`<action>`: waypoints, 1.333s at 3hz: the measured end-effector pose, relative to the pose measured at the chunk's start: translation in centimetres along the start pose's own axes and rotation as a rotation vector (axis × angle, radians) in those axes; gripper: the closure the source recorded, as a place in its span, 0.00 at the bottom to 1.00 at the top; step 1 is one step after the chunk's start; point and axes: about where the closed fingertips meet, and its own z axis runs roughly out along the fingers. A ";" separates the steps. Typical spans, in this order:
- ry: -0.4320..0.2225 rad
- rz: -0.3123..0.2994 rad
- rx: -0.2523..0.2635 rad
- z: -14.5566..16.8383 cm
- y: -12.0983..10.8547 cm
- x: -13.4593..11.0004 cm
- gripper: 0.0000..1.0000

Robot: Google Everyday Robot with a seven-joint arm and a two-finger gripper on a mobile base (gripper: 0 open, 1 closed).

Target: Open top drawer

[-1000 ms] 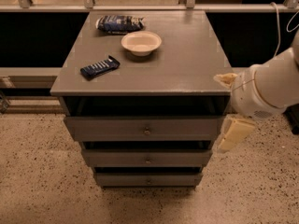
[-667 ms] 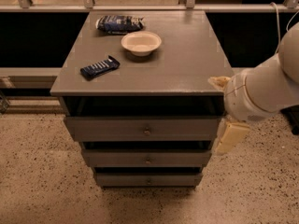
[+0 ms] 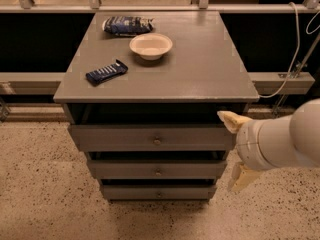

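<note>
The top drawer (image 3: 125, 138) is the widest grey front panel of three, just under the cabinet's top, with a small round knob (image 3: 157, 141) in its centre. A dark gap shows above the panel. My gripper (image 3: 229, 151) is at the cabinet's right front corner, level with the top drawer and to the right of the knob. It is open and empty: one cream finger (image 3: 228, 120) points at the drawer's upper right corner, the other (image 3: 240, 178) hangs lower, beside the middle drawer.
On the cabinet top (image 3: 200, 69) lie a dark snack bar (image 3: 106, 72), a cream bowl (image 3: 150, 45) and a blue chip bag (image 3: 125, 25). Two narrower drawers (image 3: 158, 170) sit below. A cable (image 3: 295, 59) hangs at the right. The floor is speckled.
My gripper has moved down and a little left, from level with the cabinet's top edge to level with the top drawer. The drawers have not moved.
</note>
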 end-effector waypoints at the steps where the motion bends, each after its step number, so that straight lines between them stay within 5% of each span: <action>1: -0.024 -0.030 0.065 2.5 0.3 0.9 0.00; 2: -0.053 -0.035 0.062 7.3 -0.2 1.9 0.00; 4: -0.049 0.049 -0.027 14.8 -1.1 5.4 0.00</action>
